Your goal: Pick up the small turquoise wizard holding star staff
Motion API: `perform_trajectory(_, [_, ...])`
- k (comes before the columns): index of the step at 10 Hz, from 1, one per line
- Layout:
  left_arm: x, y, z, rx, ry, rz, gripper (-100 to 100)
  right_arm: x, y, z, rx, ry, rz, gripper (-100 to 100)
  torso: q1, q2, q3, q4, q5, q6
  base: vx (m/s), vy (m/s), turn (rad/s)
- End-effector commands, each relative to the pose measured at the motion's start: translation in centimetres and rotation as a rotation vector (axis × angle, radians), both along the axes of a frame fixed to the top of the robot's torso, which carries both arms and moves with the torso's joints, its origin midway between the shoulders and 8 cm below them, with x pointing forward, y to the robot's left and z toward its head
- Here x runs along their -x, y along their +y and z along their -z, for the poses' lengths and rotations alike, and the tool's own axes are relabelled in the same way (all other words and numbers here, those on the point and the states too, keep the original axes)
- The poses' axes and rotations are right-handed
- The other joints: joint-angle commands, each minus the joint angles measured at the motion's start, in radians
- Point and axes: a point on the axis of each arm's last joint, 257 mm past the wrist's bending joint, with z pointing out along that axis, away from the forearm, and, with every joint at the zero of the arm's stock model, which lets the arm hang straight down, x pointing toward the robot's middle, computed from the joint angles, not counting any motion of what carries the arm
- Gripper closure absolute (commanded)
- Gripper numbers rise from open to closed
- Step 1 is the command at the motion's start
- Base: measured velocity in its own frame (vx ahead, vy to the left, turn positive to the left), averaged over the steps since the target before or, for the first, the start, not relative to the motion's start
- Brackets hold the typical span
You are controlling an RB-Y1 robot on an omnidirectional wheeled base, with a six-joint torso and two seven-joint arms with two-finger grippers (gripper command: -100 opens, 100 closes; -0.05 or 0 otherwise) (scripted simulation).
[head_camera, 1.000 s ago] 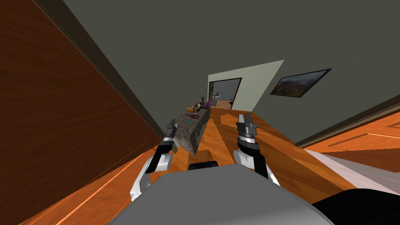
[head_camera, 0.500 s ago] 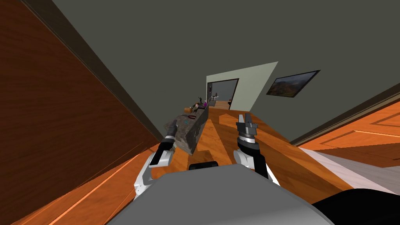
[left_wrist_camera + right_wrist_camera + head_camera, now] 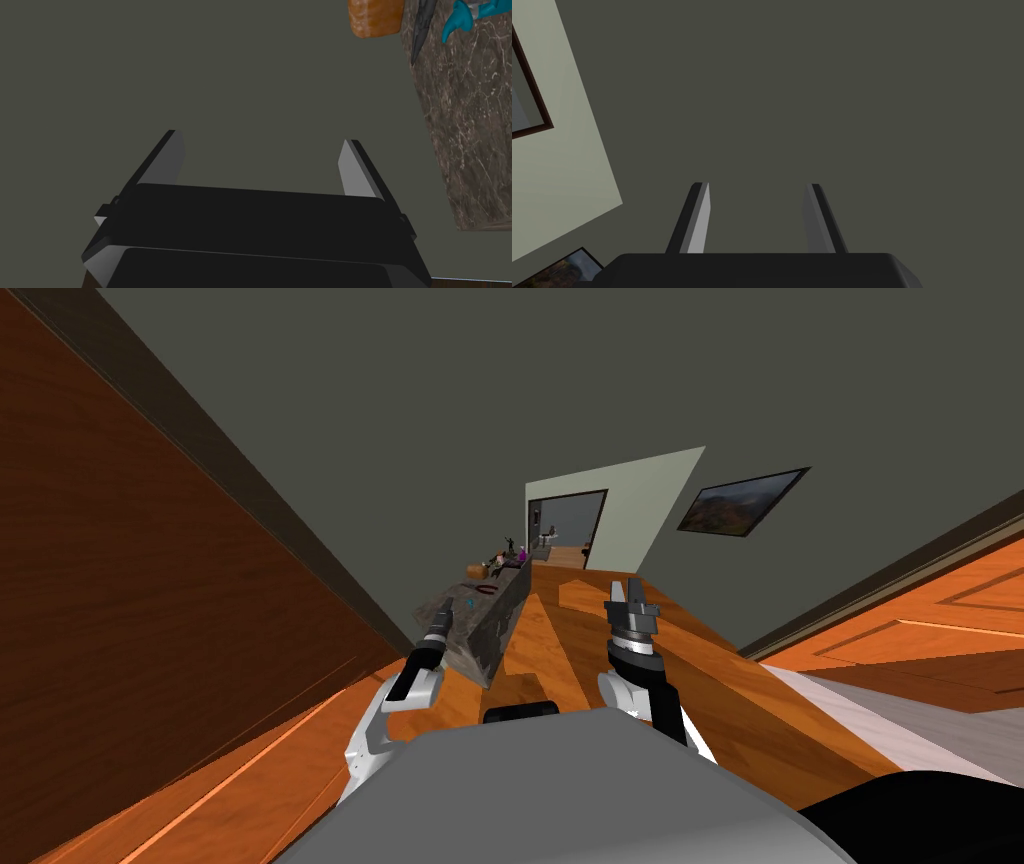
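Since a second ago the view has been turned a little and the left gripper (image 3: 261, 139) brought closer to the near end of the marbled counter (image 3: 497, 628). It is held wide open and empty beside the counter; the right gripper (image 3: 757, 185), parted more narrowly, is raised well to the right. An orange block (image 3: 375, 17) and the turquoise wizard (image 3: 460, 17) are set farther along the top.

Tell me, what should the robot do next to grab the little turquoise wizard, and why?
Probably swing the left gripper toward the turquoise wizard. Its fingers are open but point at the grey wall, while the wizard sits off to one side on the stone counter.
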Motion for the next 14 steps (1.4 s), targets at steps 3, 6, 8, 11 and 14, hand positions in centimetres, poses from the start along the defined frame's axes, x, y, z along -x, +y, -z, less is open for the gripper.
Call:
perform_trajectory(3, [-0.9,1.7,3.0,0.003,0.104,-0.042,-100,0.0,0.0,0.0,0.000,0.000,0.000,0,0.000,-0.002,-0.001,-0.001,0.000,0.000,0.076,-0.056,-0.018])
perform_trajectory(6, [-1.3,3.3,5.2,0.017,0.184,-0.079,-100,0.0,0.0,0.0,0.000,0.000,0.000,0,0.003,-0.002,-0.001,-0.001,0.001,0.000,0.086,-0.028,-0.019])
perform_trajectory(8, [-1.3,4.3,6.7,0.028,0.237,-0.102,-100,0.0,0.0,0.0,0.000,0.000,0.000,0,0.002,-0.005,-0.003,-0.001,0.000,0.000,0.105,-0.038,-0.012])
perform_trajectory(11, [-1.1,6.1,9.3,0.054,0.330,-0.146,-100,0.0,0.0,0.0,0.000,0.000,0.000,0,0.003,-0.006,-0.004,-0.002,0.001,0.000,0.127,-0.017,-0.017])
perform_trajectory(14, [-0.7,7.8,11.4,0.083,0.404,-0.185,-100,0.0,0.0,0.0,0.000,0.000,0.000,0,0.003,-0.004,-0.003,-0.001,0.001,0.000,0.112,-0.019,-0.013])
